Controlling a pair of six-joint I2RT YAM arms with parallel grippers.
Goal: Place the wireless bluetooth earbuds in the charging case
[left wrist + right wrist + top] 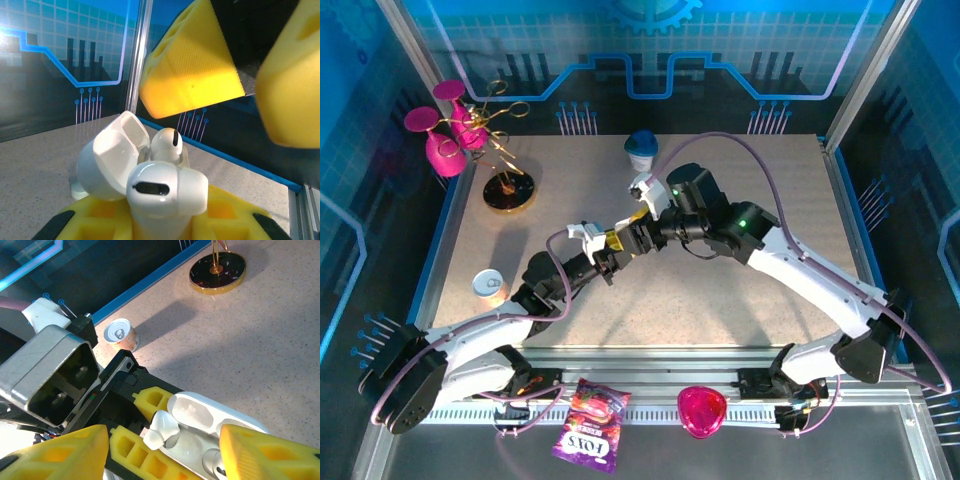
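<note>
The white charging case (112,162) stands with its lid flipped open, and my left gripper (167,220) is shut on its lower body between yellow fingers (100,215). One earbud (167,187) sticks up out of the near socket, and a second earbud (167,145) sits behind it. In the right wrist view, the case (200,440) lies below with one earbud (162,427) leaning out at its left and the other (215,465) lower right. My right gripper (160,460) hangs open over the case, its fingers (55,455) wide apart and holding nothing. Both grippers (620,235) meet mid-table.
A gold stand (508,190) with pink glasses is at the back left, and a small can (488,285) stands left of the left arm. A blue and white cup (641,150) sits at the back. A candy packet (590,425) and a pink heart-shaped box (702,410) lie on the front rail.
</note>
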